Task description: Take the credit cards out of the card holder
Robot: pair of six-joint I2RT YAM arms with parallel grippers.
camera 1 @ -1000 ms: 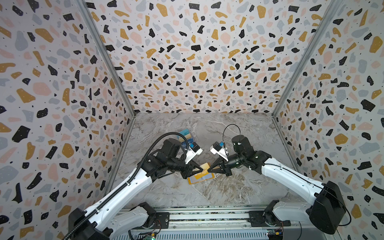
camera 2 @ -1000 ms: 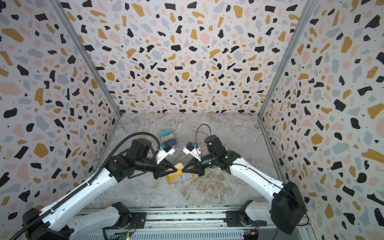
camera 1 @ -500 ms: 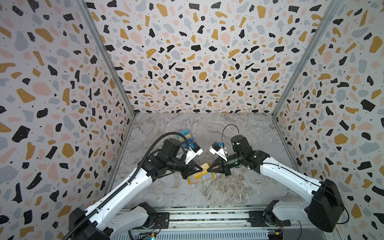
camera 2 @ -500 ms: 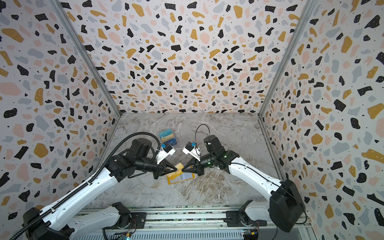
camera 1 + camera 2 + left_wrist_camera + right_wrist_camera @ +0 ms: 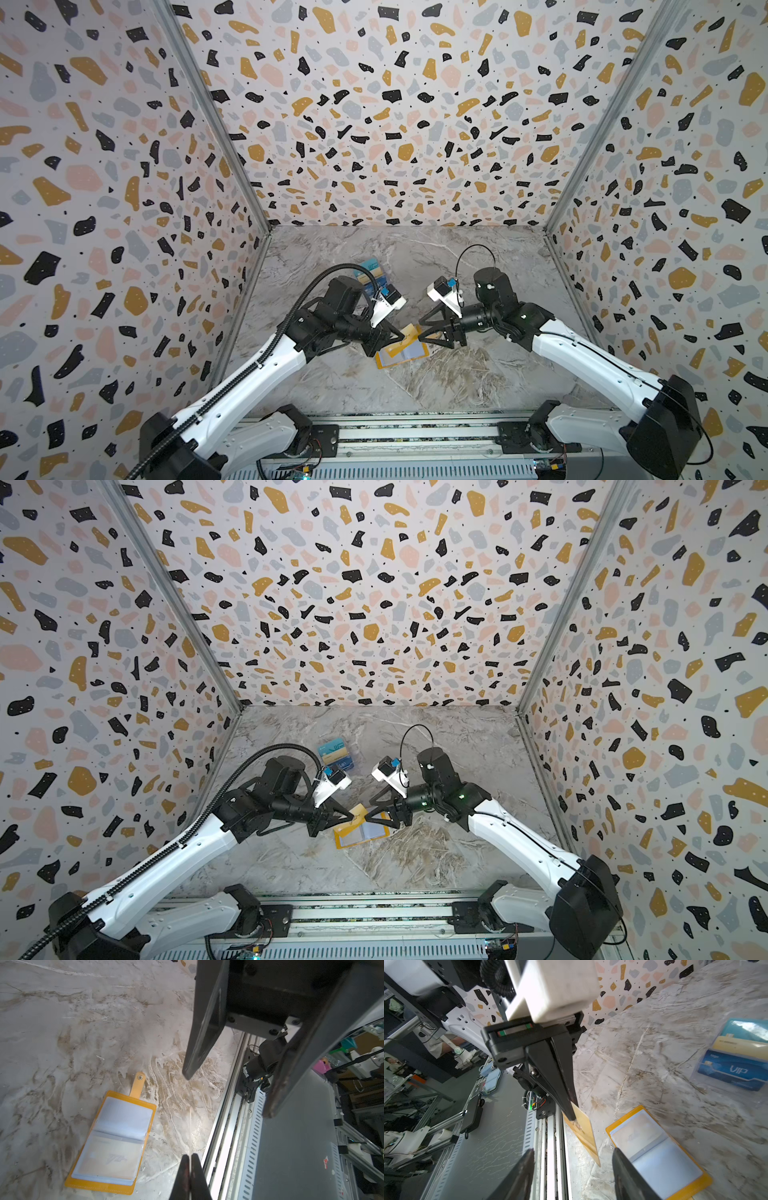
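I am watching the counter [image 5: 478, 266]. Over it, my right gripper [image 5: 572, 1153] is hanging wide open, holding nothing, and my left gripper [image 5: 572, 1114] is squeezing shut. Under them the card holder [image 5: 99, 1187] is lying open. The gold card [image 5: 584, 1134] is sitting in the left gripper by one edge only, so it may be slipping out.

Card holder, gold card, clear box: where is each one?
card holder [image 5: 126, 1118]: left wrist view, on the clear sleeve nearest its snap tab.
gold card [image 5: 583, 1132]: right wrist view, middle of its face.
clear box [image 5: 694, 1078]: right wrist view, on its bare clear corner wall.
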